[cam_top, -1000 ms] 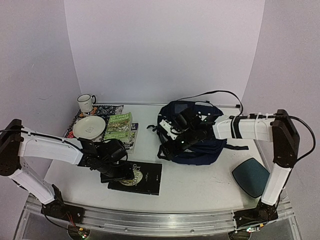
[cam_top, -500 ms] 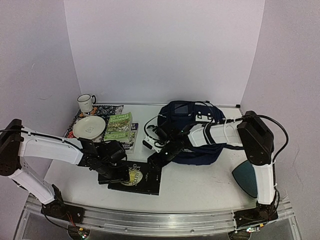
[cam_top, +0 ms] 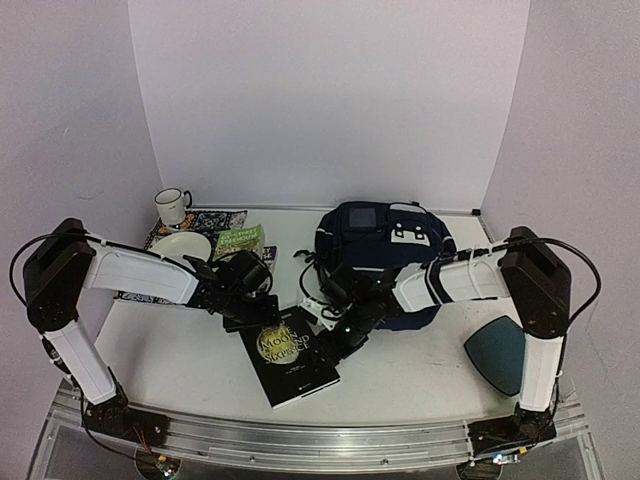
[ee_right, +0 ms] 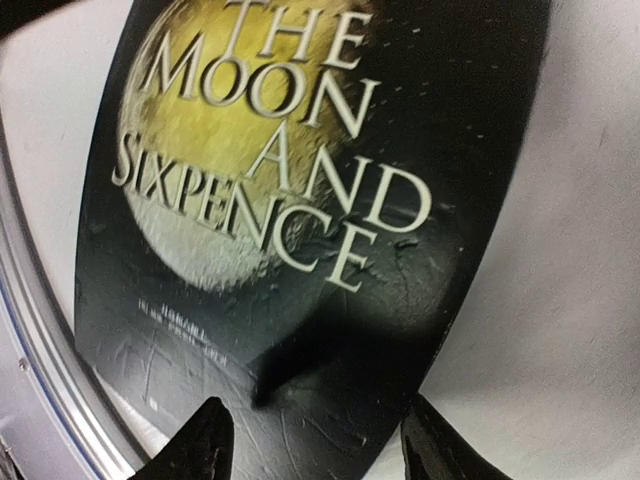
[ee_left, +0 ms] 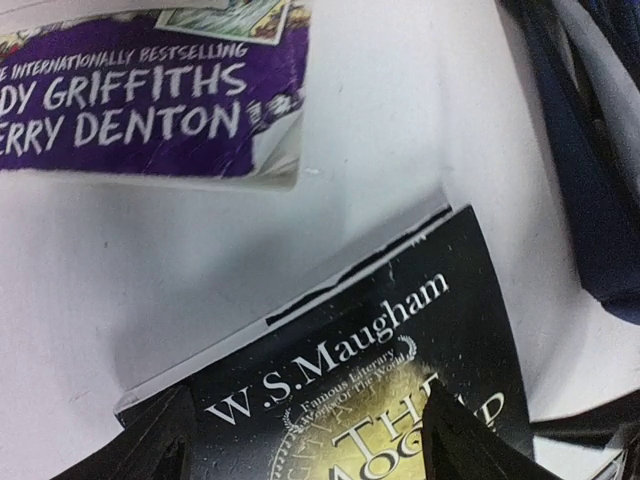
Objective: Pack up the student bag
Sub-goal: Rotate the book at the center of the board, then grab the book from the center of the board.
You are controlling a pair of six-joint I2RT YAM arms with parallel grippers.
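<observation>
The student bag, navy with a white patch, lies at the back right of the table; its edge shows in the left wrist view. A black paperback lies skewed in front of it. My left gripper sits over the book's top edge, jaws apart, fingers above the author's name on the cover. From the bag side my right gripper reaches down over the book's lower corner. It is open, its fingertips a little off the cover.
A purple book and a green book lie at the back left beside a plate and a mug. A teal pad sits at the right. The metal front rail runs close to the black book.
The right arm has left the bag and come down over the black book. The book has turned and slid a little to the right. Both grippers' jaws have narrowed.
</observation>
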